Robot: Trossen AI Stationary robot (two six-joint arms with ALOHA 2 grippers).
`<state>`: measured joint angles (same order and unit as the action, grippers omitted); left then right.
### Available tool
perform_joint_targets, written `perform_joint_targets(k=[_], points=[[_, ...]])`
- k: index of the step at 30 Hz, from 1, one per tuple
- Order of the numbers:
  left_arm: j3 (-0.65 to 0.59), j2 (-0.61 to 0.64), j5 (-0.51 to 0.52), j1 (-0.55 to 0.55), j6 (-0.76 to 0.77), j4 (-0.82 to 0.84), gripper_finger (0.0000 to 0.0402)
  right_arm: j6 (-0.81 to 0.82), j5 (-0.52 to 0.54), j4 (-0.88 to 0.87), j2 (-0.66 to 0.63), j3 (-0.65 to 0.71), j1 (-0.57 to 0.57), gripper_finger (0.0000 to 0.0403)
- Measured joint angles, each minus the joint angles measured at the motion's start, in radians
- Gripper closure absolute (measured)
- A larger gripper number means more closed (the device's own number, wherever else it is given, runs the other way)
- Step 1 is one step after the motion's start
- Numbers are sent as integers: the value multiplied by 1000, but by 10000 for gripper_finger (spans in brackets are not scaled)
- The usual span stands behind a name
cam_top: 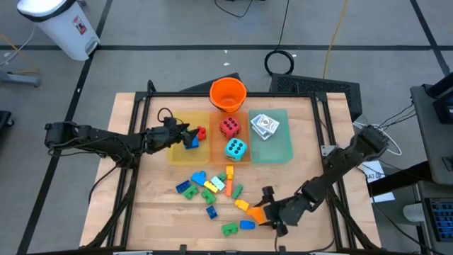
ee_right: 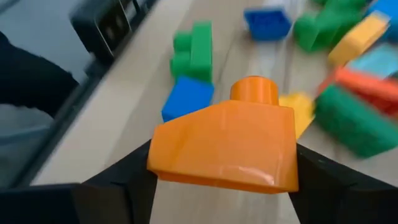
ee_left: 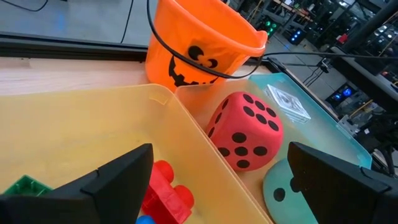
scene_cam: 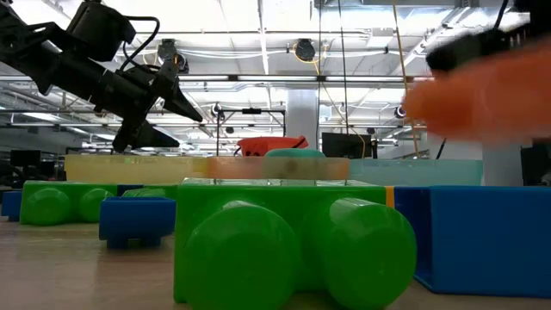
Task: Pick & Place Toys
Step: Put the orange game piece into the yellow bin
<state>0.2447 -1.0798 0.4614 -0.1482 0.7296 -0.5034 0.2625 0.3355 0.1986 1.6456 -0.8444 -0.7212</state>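
Observation:
My left gripper [cam_top: 185, 134] hangs open over the yellow tray [cam_top: 177, 152], which holds a red brick [ee_left: 165, 193], a blue brick [cam_top: 191, 143] and a green brick [ee_left: 25, 185]. It touches none of them, and it also shows raised in the low view [scene_cam: 164, 103]. A red die [cam_top: 228, 127] and a teal die [cam_top: 236, 149] sit on the orange tray. Card packs [cam_top: 265, 125] lie on the green tray. My right gripper [cam_top: 267, 212] is shut on an orange brick [ee_right: 227, 146] near the table's front edge. My right gripper pinches the orange brick by its two opposite end faces [ee_right: 160, 163] between its two fingers. The brick's single stud [ee_right: 254, 90] points away from the wrist. In the low view the brick [scene_cam: 482, 95] is clear of the table.
An orange bucket [cam_top: 228, 94] stands at the far edge behind the trays. Several loose bricks [cam_top: 205, 185] lie on the wood in front of the trays. A green brick [cam_top: 229, 228] and a blue brick [cam_top: 246, 224] lie just left of my right gripper.

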Motion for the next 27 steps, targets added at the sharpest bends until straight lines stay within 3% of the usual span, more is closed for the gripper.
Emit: perform_joint_targets(k=[5, 11, 17, 20, 27], points=[[0, 0, 0, 0, 0, 0, 25, -89, 47, -41, -127, 0, 0, 151], [0, 0, 0, 0, 0, -3, 25, -251, 317, -116, -228, 0, 2, 151], [-1, 1, 18, -5, 21, -94, 25, -455, 568, -121, -243, 0, 51, 150], [-1, 0, -22, -5, 97, -140, 25, -535, 603, -121, -243, 0, 102, 150], [-1, 0, 4, 2, 102, -143, 25, -609, 601, -102, -243, 0, 241, 150]])
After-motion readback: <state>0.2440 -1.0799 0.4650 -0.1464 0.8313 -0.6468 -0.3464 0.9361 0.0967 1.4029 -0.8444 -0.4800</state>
